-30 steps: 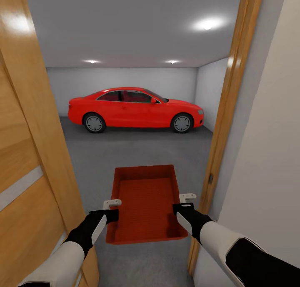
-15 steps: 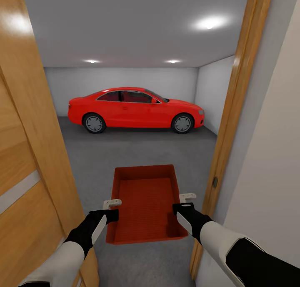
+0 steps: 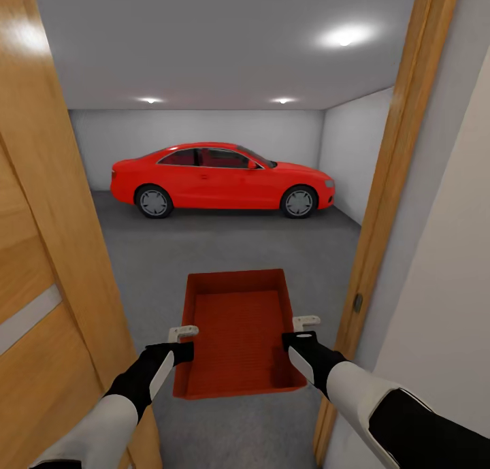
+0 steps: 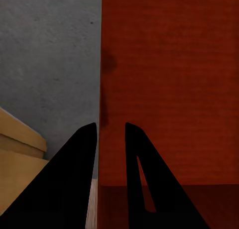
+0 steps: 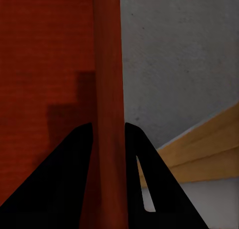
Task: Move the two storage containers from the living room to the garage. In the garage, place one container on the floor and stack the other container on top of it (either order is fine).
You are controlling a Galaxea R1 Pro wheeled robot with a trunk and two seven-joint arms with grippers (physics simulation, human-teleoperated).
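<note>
I stand in a doorway, wooden door (image 3: 47,251) on my left and door frame (image 3: 388,251) on my right, facing into the garage. I carry one container (image 3: 238,333) level in front of my trunk, above the grey floor (image 3: 224,251). My left gripper (image 3: 182,343) is clenched on the container's left wall; the left wrist view shows the wall between my fingers (image 4: 79,179). My right gripper (image 3: 299,333) is clenched on the right wall, and the right wrist view shows that wall pinched between my fingers (image 5: 144,184). The container is open-topped and holds nothing. A red car (image 3: 221,180) is parked across the far end, well apart from me.

Progress, as I judge it: this container is at the threshold, not yet set down. No container lies on the garage floor in the part I see, so this one is probably the first. Left to do: enter, place it on the concrete, fetch the other container from the living room, and stack it on top.
</note>
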